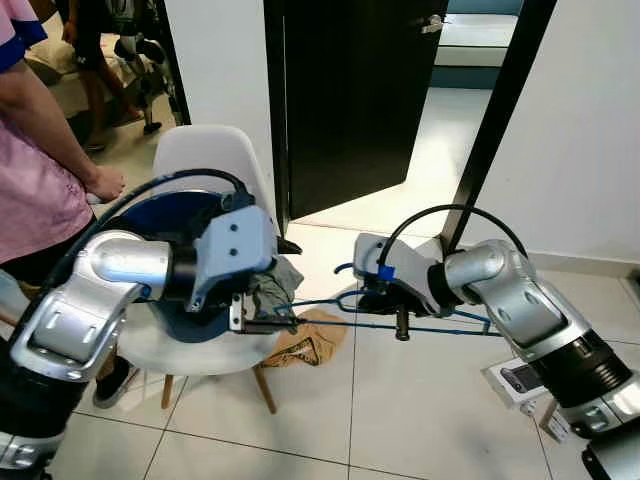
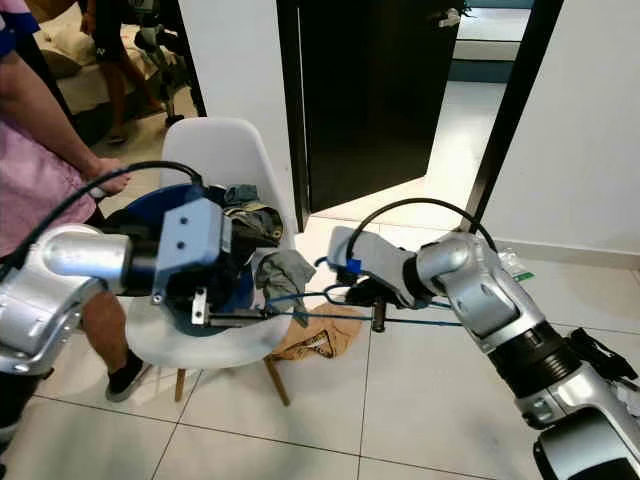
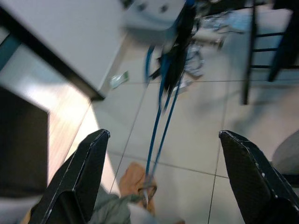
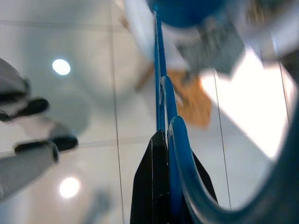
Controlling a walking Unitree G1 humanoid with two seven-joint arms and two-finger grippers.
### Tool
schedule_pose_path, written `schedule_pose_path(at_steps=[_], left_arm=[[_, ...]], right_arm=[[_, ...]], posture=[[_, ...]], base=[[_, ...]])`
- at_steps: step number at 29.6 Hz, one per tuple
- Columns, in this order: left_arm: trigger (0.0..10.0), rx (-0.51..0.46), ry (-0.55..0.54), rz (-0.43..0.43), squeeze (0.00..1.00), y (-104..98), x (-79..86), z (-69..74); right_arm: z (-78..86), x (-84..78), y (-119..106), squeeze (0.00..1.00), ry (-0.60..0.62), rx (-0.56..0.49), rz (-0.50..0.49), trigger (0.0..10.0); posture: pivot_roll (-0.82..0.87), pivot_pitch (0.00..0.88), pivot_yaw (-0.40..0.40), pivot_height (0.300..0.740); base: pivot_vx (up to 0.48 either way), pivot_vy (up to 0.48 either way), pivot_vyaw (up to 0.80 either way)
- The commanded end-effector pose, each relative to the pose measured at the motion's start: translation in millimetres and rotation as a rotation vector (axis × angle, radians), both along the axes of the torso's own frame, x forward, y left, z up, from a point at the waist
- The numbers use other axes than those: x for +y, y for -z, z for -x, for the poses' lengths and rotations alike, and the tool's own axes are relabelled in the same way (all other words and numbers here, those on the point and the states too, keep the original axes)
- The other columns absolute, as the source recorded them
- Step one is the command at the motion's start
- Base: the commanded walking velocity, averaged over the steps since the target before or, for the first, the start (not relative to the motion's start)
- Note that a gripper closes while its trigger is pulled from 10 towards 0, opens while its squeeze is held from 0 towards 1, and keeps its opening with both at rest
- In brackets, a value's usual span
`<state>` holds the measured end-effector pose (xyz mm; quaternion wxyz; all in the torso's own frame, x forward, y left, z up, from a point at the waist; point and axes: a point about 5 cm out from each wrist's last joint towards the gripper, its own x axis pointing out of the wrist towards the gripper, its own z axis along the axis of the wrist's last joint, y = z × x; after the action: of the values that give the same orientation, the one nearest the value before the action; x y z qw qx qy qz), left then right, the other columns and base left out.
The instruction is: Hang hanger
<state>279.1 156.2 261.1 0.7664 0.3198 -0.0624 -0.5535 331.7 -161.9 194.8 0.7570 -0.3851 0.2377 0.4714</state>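
A thin blue hanger (image 1: 440,328) hangs level above the floor tiles between my two arms. My right gripper (image 1: 385,298) is shut on it near the hook; in the right wrist view the black fingers (image 4: 156,177) pinch the blue wire (image 4: 159,70). My left gripper (image 1: 268,322) is at the hanger's other end, by the chair's front edge, and stands open. In the left wrist view the hanger (image 3: 156,135) runs between the wide-apart fingers (image 3: 88,163) without touching them. A grey garment (image 1: 268,285) hangs off the chair behind that end of the hanger.
A white chair (image 1: 205,145) holds a round blue item (image 2: 150,215) and crumpled clothes (image 2: 245,205). A brown cloth (image 1: 312,342) lies on the floor beside it. A person in a pink shirt (image 1: 35,195) stands left. A dark open door (image 1: 350,90) is behind, a small box (image 1: 515,380) at right.
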Motion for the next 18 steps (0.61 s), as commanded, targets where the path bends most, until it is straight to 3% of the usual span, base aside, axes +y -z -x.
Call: schedule_pose_path(at_steps=[1,2,4,6,7,8,9,10,11,12,13,14,15,17,18], left_arm=[[10.0,0.007,-0.059,-0.007,1.00,-0.8,14.3,1.2],[10.0,0.010,-0.100,-0.017,1.00,1.2,23.9,1.6],[10.0,0.010,-0.100,-0.017,1.00,1.2,23.9,1.6],[10.0,-0.009,-0.245,-0.025,1.00,8.8,48.2,-7.6],[10.0,-0.057,-0.361,-0.011,1.00,12.4,58.6,-18.9],[10.0,-0.057,-0.361,-0.011,1.00,12.4,58.6,-18.9],[10.0,-0.092,-0.443,0.007,1.00,15.0,64.7,-27.0],[10.0,-0.108,-0.510,0.056,0.00,16.5,66.7,-34.0],[10.0,-0.108,-0.510,0.056,0.00,16.5,66.7,-34.0],[10.0,-0.103,-0.564,0.134,0.00,17.6,65.9,-39.2],[10.0,-0.078,-0.603,0.234,0.00,19.4,64.2,-42.9],[10.0,-0.078,-0.603,0.234,0.00,19.4,64.2,-42.9],[10.0,0.010,-0.713,0.418,0.00,36.6,67.3,-51.4],[10.0,0.010,-0.713,0.418,0.00,36.6,67.3,-51.4],[10.0,0.097,-0.808,0.525,0.00,60.3,69.2,-55.8]], right_arm=[[-1.8,-17.6,7.1,0.00,0.081,0.002,0.024,0.0],[-2.6,-28.9,10.7,0.00,0.133,0.005,0.038,0.0],[-2.6,-28.9,10.7,0.00,0.133,0.005,0.038,0.0],[-4.1,-54.4,19.1,0.00,0.264,0.002,0.058,0.0],[-6.0,-63.3,24.1,0.00,0.338,-0.008,0.028,0.0],[-6.0,-63.3,24.1,0.00,0.338,-0.008,0.028,0.0],[-7.3,-68.0,28.3,0.00,0.388,-0.013,-0.003,0.0],[-9.4,-69.1,32.8,0.00,0.433,-0.020,-0.052,0.0],[-9.4,-69.1,32.8,0.00,0.433,-0.020,-0.052,0.0],[-12.7,-69.8,37.1,0.00,0.491,-0.039,-0.106,0.0],[-16.3,-71.3,41.4,0.00,0.553,-0.061,-0.153,4.0],[-16.3,-71.3,41.4,0.00,0.553,-0.061,-0.153,4.0],[-18.8,-75.9,54.6,0.00,0.656,-0.085,-0.195,10.0],[-18.8,-75.9,54.6,0.00,0.656,-0.085,-0.195,10.0],[-18.8,-78.9,67.6,0.00,0.738,-0.101,-0.224,10.0]], posture=[[0.05,0.000,-0.032,0.740],[0.05,0.000,-0.032,0.740],[0.05,0.000,-0.032,0.740],[0.06,0.000,-0.032,0.740],[0.06,0.000,-0.032,0.740],[0.06,0.000,-0.032,0.740],[0.06,0.000,-0.032,0.740],[0.05,0.000,-0.026,0.740],[0.05,0.000,-0.026,0.740],[0.05,0.000,-0.025,0.740],[0.05,0.000,-0.024,0.740],[0.05,0.000,-0.024,0.740],[0.06,0.000,-0.026,0.740],[0.06,0.000,-0.026,0.740],[0.06,0.000,-0.028,0.740]], base=[[0.000,0.000,0.00],[0.000,0.000,0.00],[0.000,0.000,0.00],[0.000,0.000,0.00],[0.000,0.000,0.00],[0.000,0.000,0.00],[0.000,0.000,0.00],[0.000,0.000,0.00],[0.000,0.000,0.00],[0.000,0.000,0.00],[0.000,0.000,0.00],[0.000,0.000,0.00],[0.000,0.000,0.00],[0.000,0.000,0.00],[0.000,0.000,0.00]])
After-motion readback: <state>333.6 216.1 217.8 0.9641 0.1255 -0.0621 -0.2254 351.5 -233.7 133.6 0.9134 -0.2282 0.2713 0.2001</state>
